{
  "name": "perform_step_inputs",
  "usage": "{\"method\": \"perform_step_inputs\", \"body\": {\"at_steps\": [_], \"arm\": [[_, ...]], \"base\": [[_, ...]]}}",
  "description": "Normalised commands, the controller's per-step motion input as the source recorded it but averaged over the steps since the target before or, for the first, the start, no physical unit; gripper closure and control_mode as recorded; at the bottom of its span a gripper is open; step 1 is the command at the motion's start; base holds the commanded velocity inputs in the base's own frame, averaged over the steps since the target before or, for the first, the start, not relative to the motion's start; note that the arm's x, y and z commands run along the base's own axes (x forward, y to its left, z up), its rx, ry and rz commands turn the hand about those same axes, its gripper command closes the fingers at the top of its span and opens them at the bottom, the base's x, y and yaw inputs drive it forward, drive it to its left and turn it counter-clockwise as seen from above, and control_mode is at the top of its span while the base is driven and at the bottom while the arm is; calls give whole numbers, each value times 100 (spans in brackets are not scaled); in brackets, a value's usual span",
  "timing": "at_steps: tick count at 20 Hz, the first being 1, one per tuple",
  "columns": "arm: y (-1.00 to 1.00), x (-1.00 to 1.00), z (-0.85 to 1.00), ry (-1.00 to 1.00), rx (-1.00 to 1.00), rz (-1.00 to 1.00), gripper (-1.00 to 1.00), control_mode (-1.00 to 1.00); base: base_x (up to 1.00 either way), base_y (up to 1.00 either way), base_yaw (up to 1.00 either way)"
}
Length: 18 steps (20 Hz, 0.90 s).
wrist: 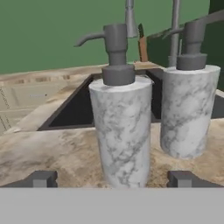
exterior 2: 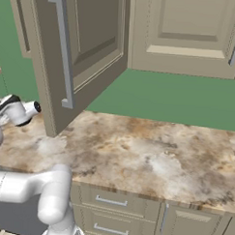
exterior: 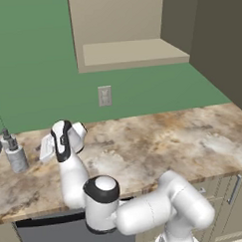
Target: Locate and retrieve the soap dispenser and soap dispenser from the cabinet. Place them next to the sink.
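Two grey-white marbled soap dispensers stand upright on the counter in the hand view, each with a dark pump head. The nearer soap dispenser (wrist: 122, 131) sits ahead of my gripper's (wrist: 114, 178) spread fingertips (wrist: 41, 178), which do not touch it. The second soap dispenser (wrist: 188, 109) stands just behind and to the right, at the edge of the dark sink (wrist: 74, 111). In the left base view my gripper (exterior: 46, 147) is low over the counter's left end, beside one dispenser (exterior: 15, 153). The cabinet (exterior: 125, 53) hangs open above, its shelf bare.
A faucet (wrist: 130, 17) rises behind the sink. The cabinet door (exterior 2: 78, 55) stands swung open over the marbled counter (exterior 2: 151, 155). A wall outlet (exterior: 105, 96) sits on the green wall. Drawers and cupboards (exterior 2: 111, 202) run below the counter.
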Motion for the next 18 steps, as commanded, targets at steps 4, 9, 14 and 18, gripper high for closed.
{"method": "perform_step_inputs", "body": {"at_steps": [4,9,14,18], "arm": [[-31,-53,14,4,-11,-10,-100,-100],[-31,-57,23,6,-9,-12,-100,-100],[-28,-34,63,8,-9,-10,-100,-100],[-15,-39,65,4,-4,-7,-100,-100]], "base": [[0,0,0],[0,0,0],[0,0,0],[0,0,0]]}}
